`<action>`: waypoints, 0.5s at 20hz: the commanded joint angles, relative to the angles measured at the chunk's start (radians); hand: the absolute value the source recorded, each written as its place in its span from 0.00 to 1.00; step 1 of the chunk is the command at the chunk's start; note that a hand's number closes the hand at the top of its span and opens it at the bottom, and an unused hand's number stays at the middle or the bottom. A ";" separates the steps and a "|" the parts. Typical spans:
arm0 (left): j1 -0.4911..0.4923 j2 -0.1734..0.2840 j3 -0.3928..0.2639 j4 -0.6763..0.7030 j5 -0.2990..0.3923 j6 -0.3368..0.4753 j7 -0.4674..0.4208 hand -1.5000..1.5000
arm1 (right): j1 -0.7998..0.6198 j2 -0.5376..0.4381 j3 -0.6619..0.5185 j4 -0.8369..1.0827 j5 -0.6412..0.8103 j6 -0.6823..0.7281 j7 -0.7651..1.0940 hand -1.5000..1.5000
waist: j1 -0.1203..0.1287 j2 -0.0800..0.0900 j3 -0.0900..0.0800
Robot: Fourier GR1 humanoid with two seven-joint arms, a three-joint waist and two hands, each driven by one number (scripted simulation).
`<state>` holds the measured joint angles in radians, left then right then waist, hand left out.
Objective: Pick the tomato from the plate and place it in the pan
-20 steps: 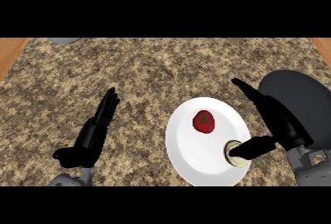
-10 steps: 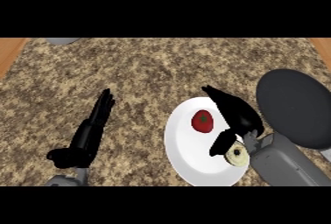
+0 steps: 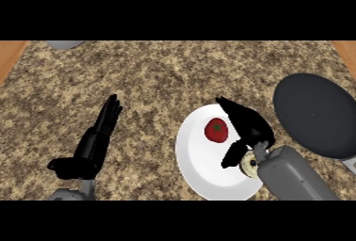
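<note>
right hand (image 3: 246,123) hangs over the white plate (image 3: 198,162), its fingers straight and held together just right of the tomato (image 3: 217,130), thumb out below it, nothing pinched; whether a finger touches the tomato cannot be told. tomato lies on the plate's upper half, and the dark pan (image 3: 316,115) sits on the speckled counter (image 3: 160,75) just right of the plate. left hand (image 3: 97,136) rests at the left, fingers straight and together, pointing up the view, well apart from the plate.
</note>
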<state>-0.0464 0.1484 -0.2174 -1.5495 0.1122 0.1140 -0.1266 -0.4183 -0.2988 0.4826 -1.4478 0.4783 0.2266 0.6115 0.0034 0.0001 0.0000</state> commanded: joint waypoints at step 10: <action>0.039 -0.080 -0.044 -0.117 -0.104 0.034 0.095 0.50 | -0.020 0.150 -0.116 0.120 0.135 0.030 -0.048 0.00 | 0.003 -0.001 0.000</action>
<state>-0.0324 0.1025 -0.2091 -1.5718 0.0567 0.1047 -0.1130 -0.4044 -0.1959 0.3782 -1.3719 0.5810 0.2380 0.5373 0.0032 -0.0002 0.0000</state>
